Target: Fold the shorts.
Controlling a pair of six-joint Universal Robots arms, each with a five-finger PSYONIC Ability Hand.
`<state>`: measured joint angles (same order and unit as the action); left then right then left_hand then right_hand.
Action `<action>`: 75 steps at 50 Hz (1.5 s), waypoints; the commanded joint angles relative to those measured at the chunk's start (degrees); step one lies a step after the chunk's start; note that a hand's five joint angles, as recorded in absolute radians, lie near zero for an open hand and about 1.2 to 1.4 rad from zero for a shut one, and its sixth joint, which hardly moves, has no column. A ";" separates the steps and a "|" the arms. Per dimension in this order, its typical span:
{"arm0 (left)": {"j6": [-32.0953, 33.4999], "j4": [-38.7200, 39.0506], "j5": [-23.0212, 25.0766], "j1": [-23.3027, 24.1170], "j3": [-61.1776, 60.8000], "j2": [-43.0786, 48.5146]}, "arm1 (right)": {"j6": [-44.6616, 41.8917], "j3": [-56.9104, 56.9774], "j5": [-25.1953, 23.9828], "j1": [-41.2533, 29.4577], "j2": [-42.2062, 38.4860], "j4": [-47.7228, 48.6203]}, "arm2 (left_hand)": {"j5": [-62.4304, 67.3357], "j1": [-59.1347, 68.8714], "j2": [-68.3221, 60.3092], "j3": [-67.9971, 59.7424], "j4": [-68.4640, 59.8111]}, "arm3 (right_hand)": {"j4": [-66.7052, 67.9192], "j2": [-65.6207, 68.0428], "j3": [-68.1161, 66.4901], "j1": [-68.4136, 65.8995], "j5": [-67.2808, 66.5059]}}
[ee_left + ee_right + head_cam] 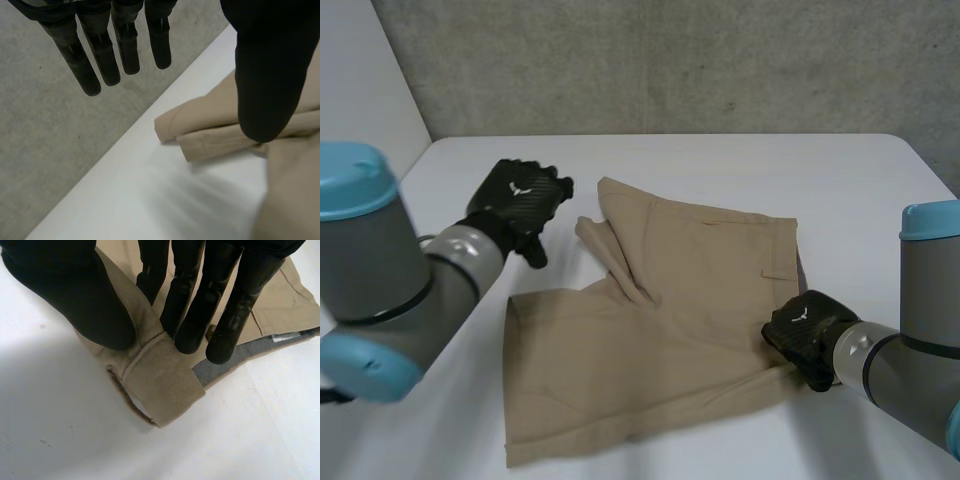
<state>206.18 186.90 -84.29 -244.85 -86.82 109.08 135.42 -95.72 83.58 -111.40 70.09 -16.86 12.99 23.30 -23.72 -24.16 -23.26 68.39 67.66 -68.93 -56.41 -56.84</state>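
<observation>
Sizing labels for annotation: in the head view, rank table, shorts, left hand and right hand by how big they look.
1. table
2. shorts
3. left hand and right hand: about alike, not ranked

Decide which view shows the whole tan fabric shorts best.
Head view: the tan fabric shorts lie whole on the white table. Right wrist view: a waistband corner pinched by the black right hand. Left wrist view: a rumpled leg end beside the open left hand.

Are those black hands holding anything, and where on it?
The right hand pinches the shorts at a waistband corner; the left hand holds nothing.
</observation>
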 commanded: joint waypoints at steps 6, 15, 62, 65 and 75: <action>0.02 1.01 5.81 -0.28 18.69 21.42 | 1.25 -0.95 0.00 -0.40 -0.13 2.00 | 8.08 7.77 -7.35 -6.91 -7.81 | 11.61 12.34 -11.07 -23.59 -13.16; 0.10 1.27 9.23 -0.63 27.75 31.09 | 1.33 -1.13 0.09 -0.58 -0.13 2.62 | 14.30 13.99 -13.57 -13.13 -14.03 | 11.61 12.34 -11.07 -23.59 -13.16; 19.26 6.46 -18.01 -0.28 15.01 26.27 | 5.64 -0.43 0.62 -2.25 -1.10 5.87 | 47.70 47.40 -46.98 -46.54 -47.44 | 11.61 12.34 -11.07 -23.59 -13.16; 19.35 6.37 -17.66 -0.28 14.66 26.18 | 5.73 -0.43 0.62 -2.33 -1.10 5.96 | 10.38 10.07 -9.66 -9.21 -10.12 | 11.61 12.34 -11.07 -23.59 -13.16; 17.42 3.82 -17.22 0.25 9.39 16.44 | 9.50 0.71 0.36 -2.16 -0.74 7.63 | -10.42 -10.73 11.15 11.59 10.69 | 11.61 12.34 -11.07 -23.59 -13.16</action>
<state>225.01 192.39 -101.74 -244.56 -73.21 132.78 142.10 -96.02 84.10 -113.90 69.13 -10.51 2.91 12.13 -13.02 -13.50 -13.01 68.39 67.66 -68.93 -56.41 -56.84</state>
